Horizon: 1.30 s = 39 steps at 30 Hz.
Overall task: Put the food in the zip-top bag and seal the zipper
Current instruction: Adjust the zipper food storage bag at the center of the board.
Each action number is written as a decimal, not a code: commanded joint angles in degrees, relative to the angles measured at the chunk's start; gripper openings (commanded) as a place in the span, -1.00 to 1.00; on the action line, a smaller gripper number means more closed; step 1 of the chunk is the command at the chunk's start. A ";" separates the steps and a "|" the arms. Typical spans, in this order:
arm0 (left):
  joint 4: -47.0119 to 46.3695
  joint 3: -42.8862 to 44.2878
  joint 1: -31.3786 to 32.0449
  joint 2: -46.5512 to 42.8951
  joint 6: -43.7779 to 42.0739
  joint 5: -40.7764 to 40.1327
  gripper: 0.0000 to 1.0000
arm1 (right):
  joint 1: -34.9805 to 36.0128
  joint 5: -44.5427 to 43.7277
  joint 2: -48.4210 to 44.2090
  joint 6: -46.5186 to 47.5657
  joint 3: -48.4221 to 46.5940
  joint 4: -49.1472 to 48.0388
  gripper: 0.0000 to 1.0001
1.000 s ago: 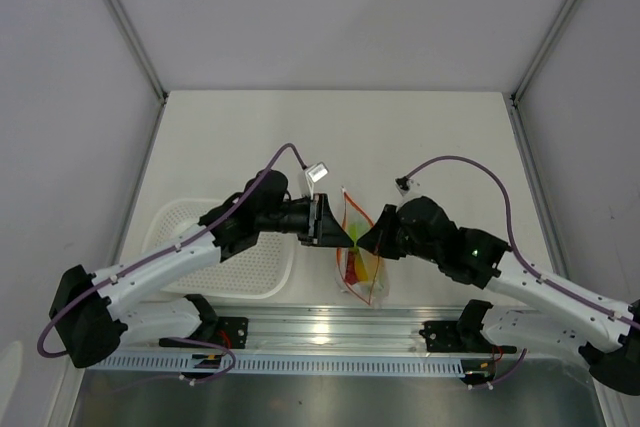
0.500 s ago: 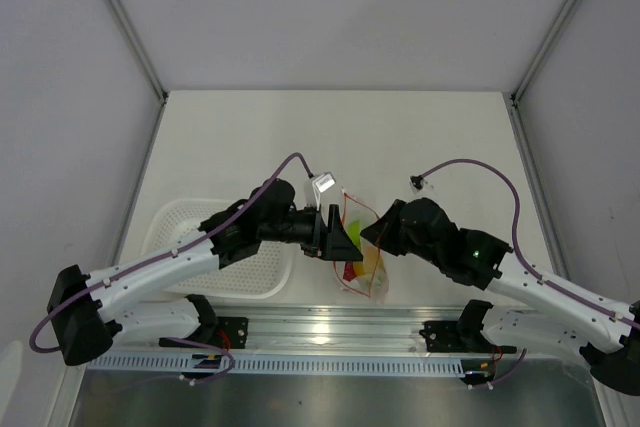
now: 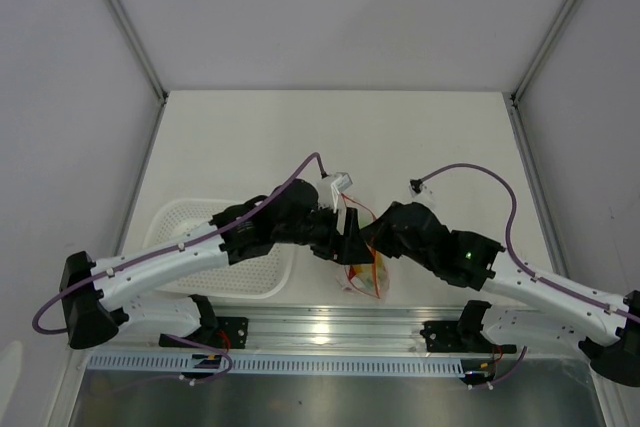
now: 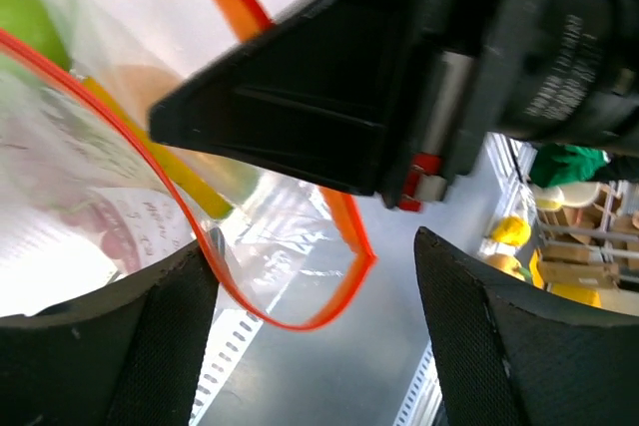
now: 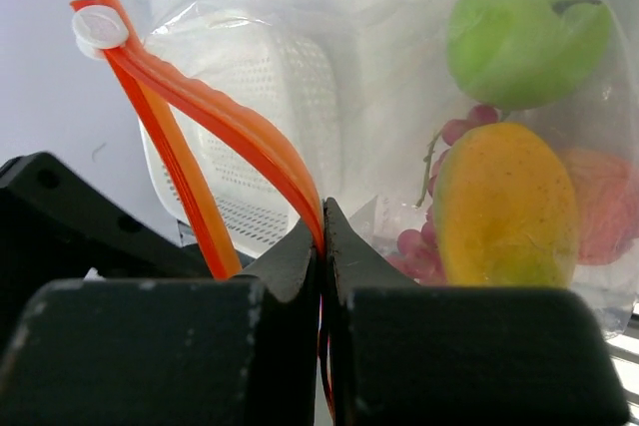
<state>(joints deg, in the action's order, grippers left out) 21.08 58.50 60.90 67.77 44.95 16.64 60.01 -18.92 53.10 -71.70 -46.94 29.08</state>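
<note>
The right gripper (image 5: 321, 238) has its fingers pressed together on the zipper (image 5: 205, 117), pinching the orange-red strip partway along its length so that the bag (image 5: 394, 87) hangs from that grip. In the right wrist view the strip runs up and to the left from the pinch to a small white round tab (image 5: 97, 27) at its end. All the fruit sits inside the clear plastic. The green apple (image 5: 524, 32) is highest, with the mango (image 5: 504, 207) below it. The peach (image 5: 599, 202) is just behind the mango on the right, and the grapes (image 5: 424, 246) are tucked low beside the mango, partly hidden by it.

The left gripper (image 4: 315, 281) stands with its fingers wide apart. The edge of the bag's mouth loops down into the gap between them, and nothing is clamped. The two sides of the strip stand apart there, so the mouth is open at that end. The strip passes very close to one finger (image 4: 120, 346) — whether it touches the pad I cannot tell in this close, blurred view. The black body of the right gripper fills the upper part of that view.

From above, the two grippers meet nose to nose over the near part of the table (image 3: 250, 137), with the bag dangling beneath them near the front edge. The white basket (image 3: 200, 242) lies just to the left of the bag, under the left arm.
</note>
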 commanded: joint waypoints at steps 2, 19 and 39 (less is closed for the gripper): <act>0.80 -0.31 0.44 -1.23 -0.04 -4.78 0.51 | 0.55 -0.07 0.25 2.70 -1.84 -2.72 -0.99; 7.04 0.73 0.44 0.78 -0.91 -9.70 -0.99 | -0.77 2.74 -3.80 19.57 -3.24 2.56 -0.29; 8.19 2.06 0.44 -2.38 -1.88 -11.81 -0.99 | -9.47 17.07 12.46 47.44 -23.63 10.30 -0.43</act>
<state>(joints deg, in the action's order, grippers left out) 29.67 57.89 61.01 66.78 44.40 5.91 50.81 -4.36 64.66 -29.39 -67.11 38.85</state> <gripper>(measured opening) 0.005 0.317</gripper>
